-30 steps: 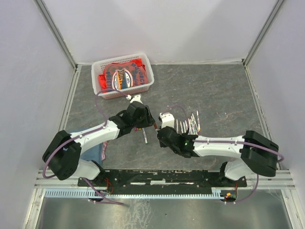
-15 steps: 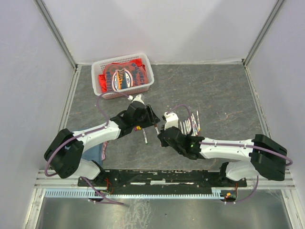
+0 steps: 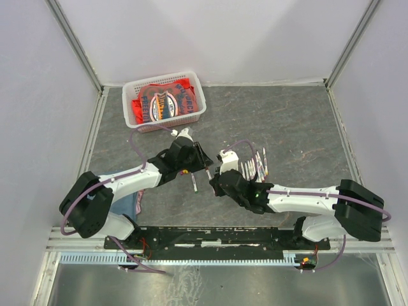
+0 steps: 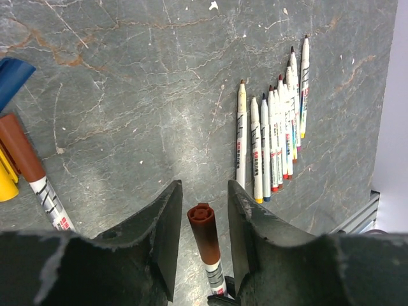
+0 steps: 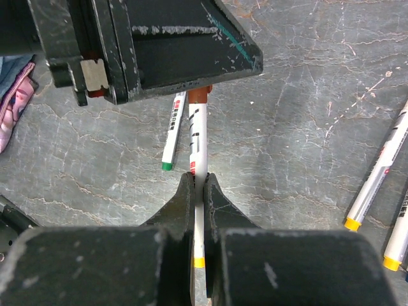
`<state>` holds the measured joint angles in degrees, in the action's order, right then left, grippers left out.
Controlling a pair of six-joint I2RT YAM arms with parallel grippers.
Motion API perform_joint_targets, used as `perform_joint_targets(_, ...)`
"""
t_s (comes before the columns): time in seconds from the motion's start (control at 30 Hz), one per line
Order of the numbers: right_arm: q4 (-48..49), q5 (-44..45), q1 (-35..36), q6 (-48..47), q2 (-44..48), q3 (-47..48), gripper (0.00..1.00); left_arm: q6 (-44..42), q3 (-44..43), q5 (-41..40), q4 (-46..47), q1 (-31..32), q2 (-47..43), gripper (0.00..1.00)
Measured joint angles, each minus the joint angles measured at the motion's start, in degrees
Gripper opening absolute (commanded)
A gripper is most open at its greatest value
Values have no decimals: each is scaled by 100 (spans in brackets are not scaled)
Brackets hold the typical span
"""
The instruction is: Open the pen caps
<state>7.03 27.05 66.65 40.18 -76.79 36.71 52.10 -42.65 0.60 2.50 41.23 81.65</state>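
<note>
While right gripper (image 5: 198, 185) clamps the pen barrel (image 5: 197, 140), left gripper (image 4: 203, 194) (jaws parted) straddles its brown cap (image 4: 204, 233).

This was a robotics lab test cell, not a home. Plain white panels (image 3: 223, 38) walled in a grey stone-patterned worktop (image 3: 293, 121), aluminium framing rails (image 3: 74, 44) ran up the corners, and a black mounting plate (image 3: 217, 239) crossed the near edge.

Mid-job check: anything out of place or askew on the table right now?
Nothing spilled or damaged. One green-ended pen lies alone and angled below the hands, apart from the tidy row of uncapped pens. The right hand grips the brown-capped pen; the left hand straddles its cap without touching.
</note>
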Motion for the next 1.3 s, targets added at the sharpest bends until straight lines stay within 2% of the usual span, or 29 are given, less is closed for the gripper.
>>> perform_joint_targets(0.27, 74, -7, 0, 0, 0, -26, 1, 55, 87, -2, 66, 0, -11, 25)
perform_joint_targets(0.37, 120, -13, 0, 2, 0, -46, 1, 83, 90, -2, 83, 0, -46, 24)
perform_joint_targets(0.4, 129, -17, 0, 2, 0, -48, 1, 98, 90, -4, 90, 4, -59, 21)
perform_joint_targets(0.47, 151, -22, 0, 2, 0, -52, 1, 118, 90, -7, 90, 4, -81, 7)
perform_joint_targets(0.5, 160, -22, 0, 2, -2, -55, 1, 122, 94, -9, 90, 4, -87, 3)
perform_joint_targets(0.6, 179, -26, 0, 2, -2, -59, 4, 122, 111, -9, 87, 4, -116, 3)
perform_joint_targets(0.7, 216, -24, 0, -2, -2, -72, 24, 122, 118, -4, 90, 4, -142, 3)
perform_joint_targets(0.83, 269, -20, 0, -26, 50, -138, 32, 118, 146, 90, 168, 4, -146, 3)
perform_joint_targets(1.17, 317, -33, -24, -59, 260, -223, 32, 107, 181, 579, 595, 4, -179, 3)
perform_joint_targets(1.3, 326, -105, -68, -59, 262, -223, 22, 101, 181, 723, 726, 4, -179, 3)
